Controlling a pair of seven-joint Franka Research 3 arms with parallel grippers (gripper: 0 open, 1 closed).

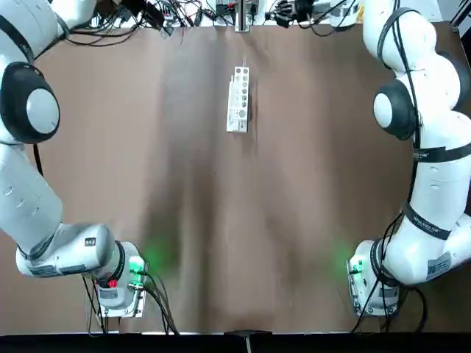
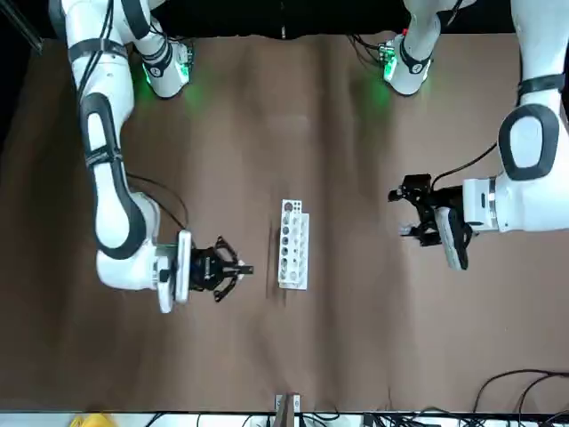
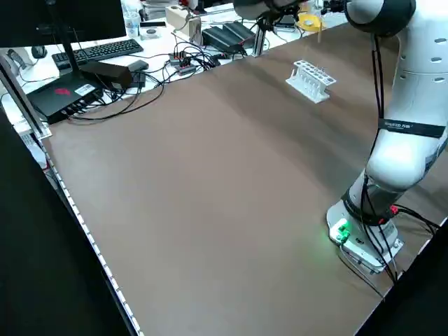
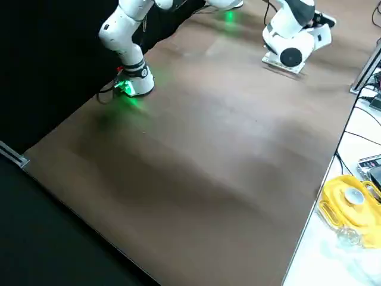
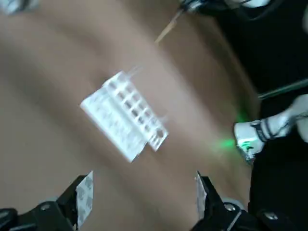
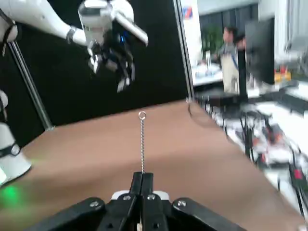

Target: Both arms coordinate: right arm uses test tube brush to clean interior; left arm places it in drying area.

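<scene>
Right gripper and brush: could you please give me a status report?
Right gripper shut on brush, raised over table. Left gripper open, empty, raised. White rack standing on table. Nothing seen blocking.

Two robot arms, one white test tube rack, one twisted-wire brush, two computer monitors, one keyboard, one person
</scene>
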